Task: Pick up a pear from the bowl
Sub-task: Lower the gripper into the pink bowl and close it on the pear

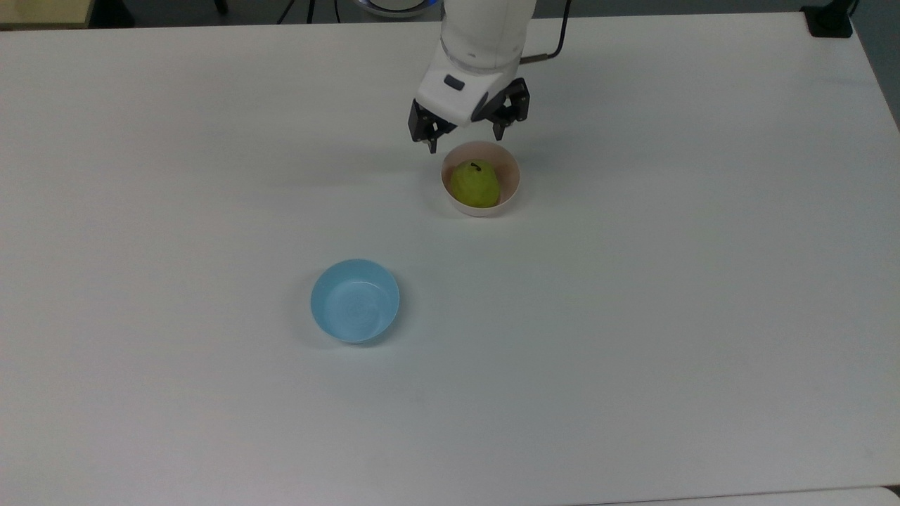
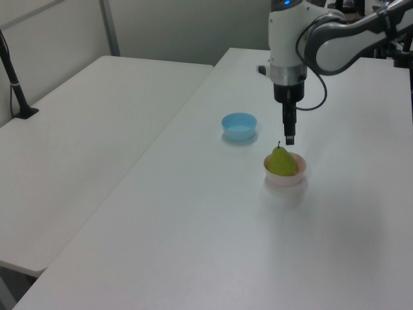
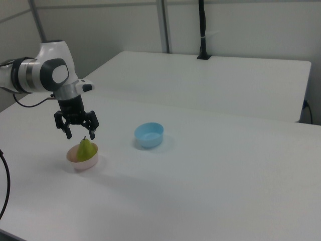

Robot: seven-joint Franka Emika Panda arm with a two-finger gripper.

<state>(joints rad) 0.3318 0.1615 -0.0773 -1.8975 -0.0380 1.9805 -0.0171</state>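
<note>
arm: white, enters from the top view's upper centre edge, wrist pointing down
gripper: black, hangs in the upper centre of the top view; left of centre in the right view
jaws: spread wide apart, nothing between them
</note>
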